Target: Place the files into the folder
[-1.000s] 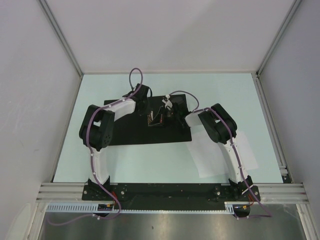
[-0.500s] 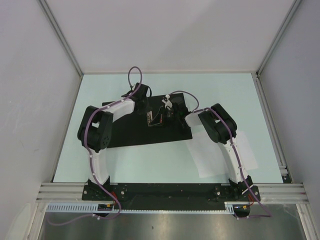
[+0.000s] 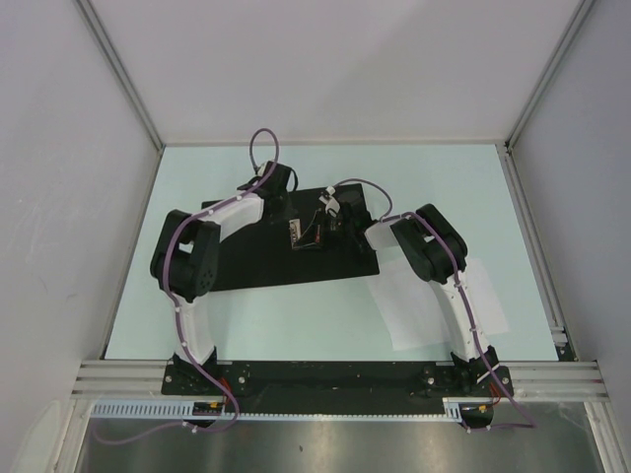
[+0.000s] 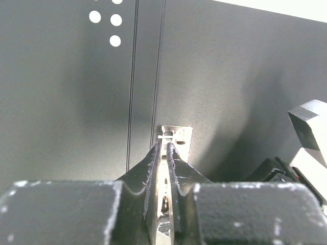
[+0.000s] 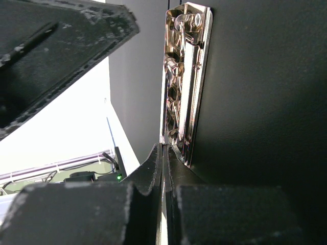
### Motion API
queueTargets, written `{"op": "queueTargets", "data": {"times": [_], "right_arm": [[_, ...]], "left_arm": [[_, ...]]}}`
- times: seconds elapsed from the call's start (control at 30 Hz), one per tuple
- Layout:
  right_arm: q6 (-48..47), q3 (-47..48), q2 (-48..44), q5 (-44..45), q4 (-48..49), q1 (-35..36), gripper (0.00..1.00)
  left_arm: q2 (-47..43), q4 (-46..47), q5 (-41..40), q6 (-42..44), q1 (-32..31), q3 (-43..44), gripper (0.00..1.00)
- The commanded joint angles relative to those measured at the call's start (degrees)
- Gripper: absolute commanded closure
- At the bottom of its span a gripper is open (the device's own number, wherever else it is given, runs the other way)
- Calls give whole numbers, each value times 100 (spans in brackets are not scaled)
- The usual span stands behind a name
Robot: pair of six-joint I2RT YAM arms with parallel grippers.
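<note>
Setting, top view: We are looking down on a pale table (image 3: 296,315) boxed in by white walls.
Folder, top view: The folder (image 3: 286,266) is lying open in the middle of the table, black inside facing up.
Files, top view: The files (image 3: 414,315) are lying flat on the table just right of the folder, outside it, and part of them is sitting under the right arm (image 3: 434,246).
Arms, top view: The right arm and the left arm (image 3: 187,261) are both reaching in to the clip (image 3: 304,236) at the folder's centre.
Left wrist view: The left gripper (image 4: 164,148) is pinching almost closed on a thin bright strip of the clip's metal.
Neighbour, left wrist view: Part of the other arm's gripper is showing at the right edge.
Right wrist view: The right gripper (image 5: 162,150) is sitting fully closed, tips against the near end of the chrome clip. We cannot tell whether it is gripping anything.
Step in hand: We are judging that the clip is being worked open, with no sheet loaded yet.
Next move: We are expecting the left pinch to have to lift the lever and hold it up. The right arm would then have to let go, go to the files and slide a sheet under the raised clip, square to the black panel.
</note>
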Motion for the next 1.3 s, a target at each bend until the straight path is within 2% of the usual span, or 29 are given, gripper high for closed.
{"op": "queueTargets", "data": {"times": [0.0, 0.57, 1.07, 1.13, 1.27], "right_arm": [[-198, 31, 35, -14, -221, -27, 100], [-84, 31, 88, 4, -98, 25, 100], [-75, 31, 140, -5, -98, 34, 100], [-84, 31, 105, -5, -124, 43, 100], [-356, 31, -26, 223, -484, 69, 100]], "left_arm": [[150, -73, -88, 125, 9, 266, 87], [440, 58, 158, 116, 0, 82, 86], [326, 419, 97, 195, -35, -445, 84], [326, 384, 36, 203, -35, -480, 86], [405, 157, -158, 361, -35, -375, 100]]}}
